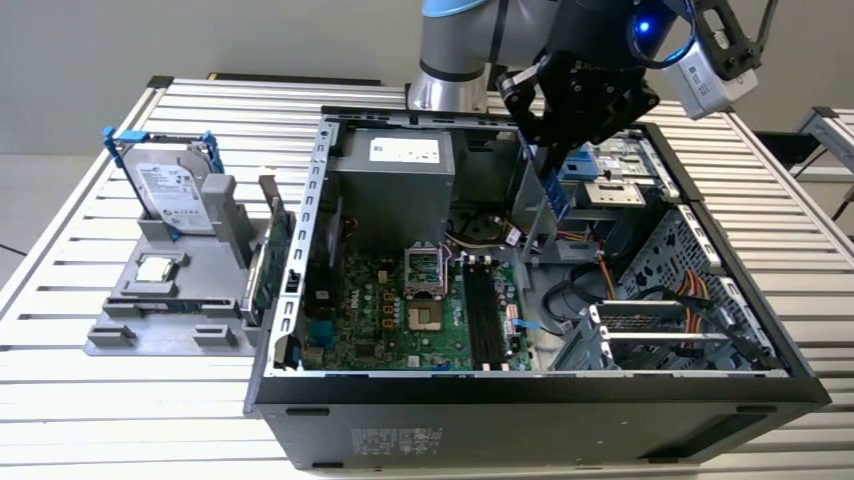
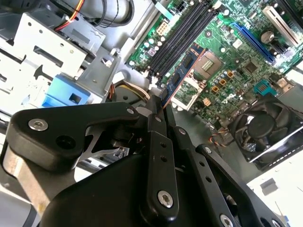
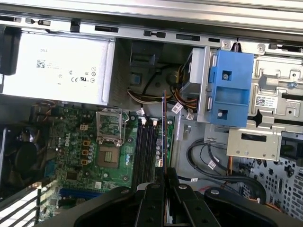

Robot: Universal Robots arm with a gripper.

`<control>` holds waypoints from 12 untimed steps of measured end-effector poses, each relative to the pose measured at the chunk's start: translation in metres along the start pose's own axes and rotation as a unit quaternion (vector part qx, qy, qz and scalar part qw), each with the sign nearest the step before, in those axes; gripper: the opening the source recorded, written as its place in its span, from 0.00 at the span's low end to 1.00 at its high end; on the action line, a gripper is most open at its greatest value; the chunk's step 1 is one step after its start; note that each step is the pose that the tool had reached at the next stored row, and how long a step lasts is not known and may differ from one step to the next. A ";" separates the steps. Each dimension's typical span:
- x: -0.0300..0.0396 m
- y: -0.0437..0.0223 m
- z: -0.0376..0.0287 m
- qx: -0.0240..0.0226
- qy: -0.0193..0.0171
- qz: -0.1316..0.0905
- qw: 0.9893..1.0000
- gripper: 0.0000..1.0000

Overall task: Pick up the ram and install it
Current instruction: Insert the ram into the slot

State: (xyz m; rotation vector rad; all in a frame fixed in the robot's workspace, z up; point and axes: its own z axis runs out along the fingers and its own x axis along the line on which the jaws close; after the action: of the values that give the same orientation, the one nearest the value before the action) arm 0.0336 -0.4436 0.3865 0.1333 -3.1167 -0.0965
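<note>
Nearest to the wrist cameras, the gripper point(image 3: 164, 172) has its black fingers point(image 2: 158, 142) clenched on the ram point(image 3: 164, 127), which stands on its thin edge between them. The ram hangs in the air above the black memory slots point(image 3: 144, 151) of the green motherboard point(image 3: 71, 161), not seated in them. Beyond the slots lies the grey power supply point(image 3: 57, 66), against the far wall of the open computer case point(image 1: 534, 385).

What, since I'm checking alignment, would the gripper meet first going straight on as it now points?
Likely the black memory slots: the gripper, shut on the ram, points down into the case, and the ram's free end hangs over them. Which slot is unclear.
</note>
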 end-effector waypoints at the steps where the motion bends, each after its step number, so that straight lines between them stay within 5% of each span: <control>1: 0.0000 0.0000 0.0002 0.000 0.000 0.000 1.000 0.00; 12: -0.0001 -0.0003 0.0048 0.000 0.000 0.000 1.000 0.00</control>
State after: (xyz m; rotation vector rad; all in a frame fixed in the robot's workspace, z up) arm 0.0336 -0.4436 0.3817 0.1331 -3.1166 -0.0965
